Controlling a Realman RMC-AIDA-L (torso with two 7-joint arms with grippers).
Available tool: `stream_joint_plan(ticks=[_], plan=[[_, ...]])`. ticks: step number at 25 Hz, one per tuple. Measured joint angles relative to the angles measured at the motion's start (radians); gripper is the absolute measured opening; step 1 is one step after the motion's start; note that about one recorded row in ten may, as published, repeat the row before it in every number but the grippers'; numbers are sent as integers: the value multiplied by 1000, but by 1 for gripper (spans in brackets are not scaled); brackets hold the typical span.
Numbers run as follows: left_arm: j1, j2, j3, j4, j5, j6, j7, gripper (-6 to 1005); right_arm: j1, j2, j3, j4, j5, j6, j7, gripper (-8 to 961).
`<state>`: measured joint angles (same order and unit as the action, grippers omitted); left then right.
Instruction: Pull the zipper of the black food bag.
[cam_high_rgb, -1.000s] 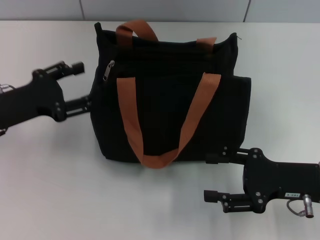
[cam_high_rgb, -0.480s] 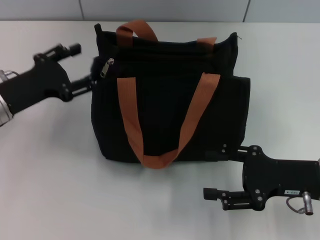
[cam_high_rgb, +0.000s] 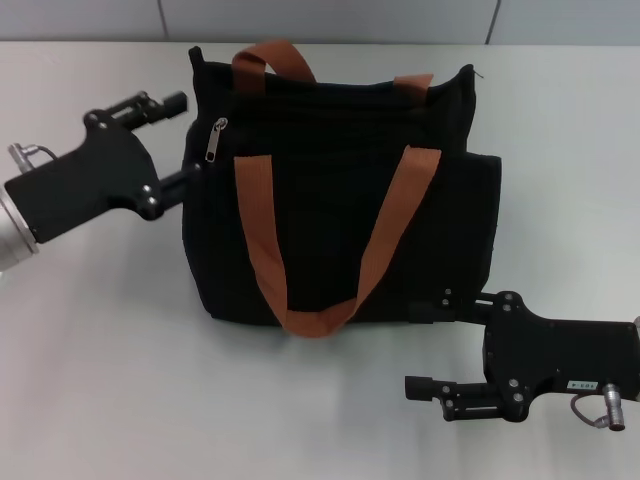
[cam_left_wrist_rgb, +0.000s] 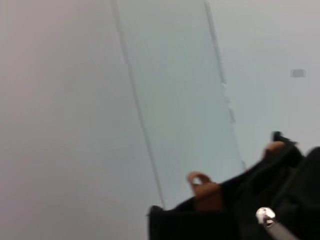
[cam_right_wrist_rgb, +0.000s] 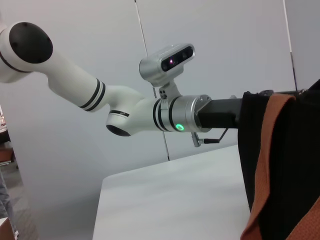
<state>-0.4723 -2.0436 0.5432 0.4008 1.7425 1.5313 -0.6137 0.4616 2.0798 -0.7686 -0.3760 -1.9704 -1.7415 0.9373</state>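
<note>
Black food bag (cam_high_rgb: 340, 200) zipped shut, zipper (cam_high_rgb: 214, 141) beside open left tool (cam_high_rgb: 182, 140), right tool (cam_high_rgb: 420, 350) open.

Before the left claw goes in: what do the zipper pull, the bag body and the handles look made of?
Zipper: looks like metal, silver-grey with a bright glint. Bag: matte black woven fabric, soft and slightly slumped, probably canvas or nylon. Handles: flat orange-brown webbing straps, bending limply.
</note>
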Motion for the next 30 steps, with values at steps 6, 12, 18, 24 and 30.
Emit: stream_joint_plan(ticks=[6,12,18,24,30], plan=[[-2,-1,7,0,-5,1,6,630,0,0,0,1,3,-8,0,733],[1,-1,1,0,-7,6,7,396,5,2,9,1,8,-44,0,730],[12,-5,-5,-1,-26,34,34,71,17,2,11,2,101,-179,47,726],[34,-19,-7,-2,-68,56,79,41,88,-3,13,-9,236,-240,345,723],[47,-23,-6,-9,-98,77,101,27,219,-7,39,-54,253,-201,690,719]])
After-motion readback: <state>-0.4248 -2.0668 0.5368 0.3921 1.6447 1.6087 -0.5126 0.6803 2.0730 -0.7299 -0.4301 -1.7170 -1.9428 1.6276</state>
